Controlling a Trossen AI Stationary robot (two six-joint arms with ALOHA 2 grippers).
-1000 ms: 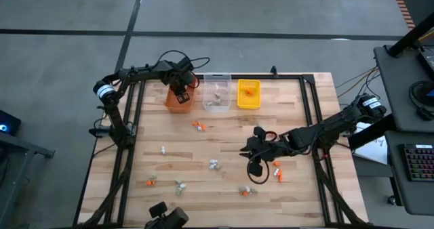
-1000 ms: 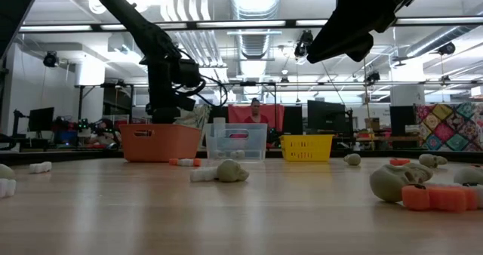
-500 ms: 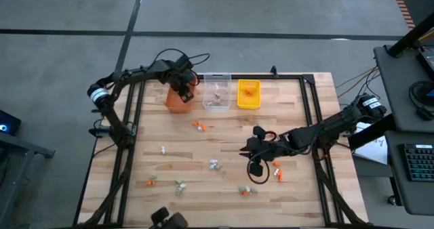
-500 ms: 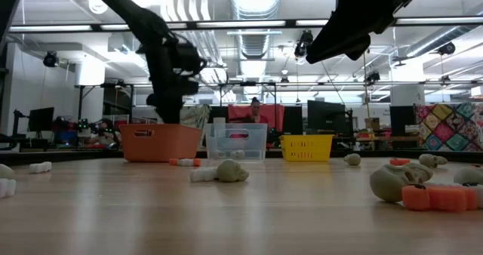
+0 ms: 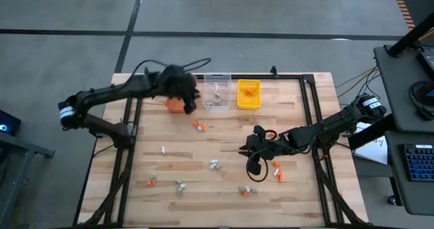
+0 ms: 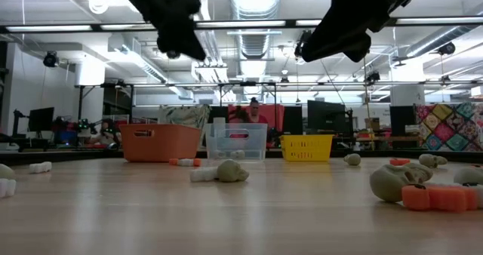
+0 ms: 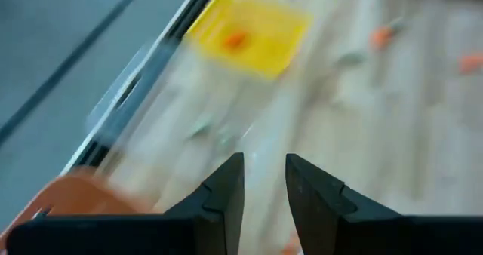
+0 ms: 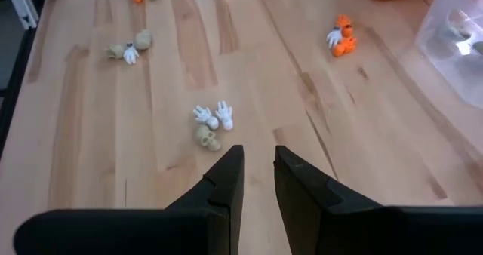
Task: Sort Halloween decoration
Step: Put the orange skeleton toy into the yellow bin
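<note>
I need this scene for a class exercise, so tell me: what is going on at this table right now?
Two robot arms are sorting tiny Halloween trinkets scattered on a wooden table into three bins at its far edge. The left gripper hangs over the orange bin, beside the clear bin and yellow bin; nothing shows between its fingers. The right gripper hovers mid-table above loose pieces, also holding nothing visible. Most trinkets remain on the table.

No readable text, labels, brands, numbers or signs anywhere

Bright even overhead light, soft shadows — left wrist view motion-blurred, others sharp.
</note>
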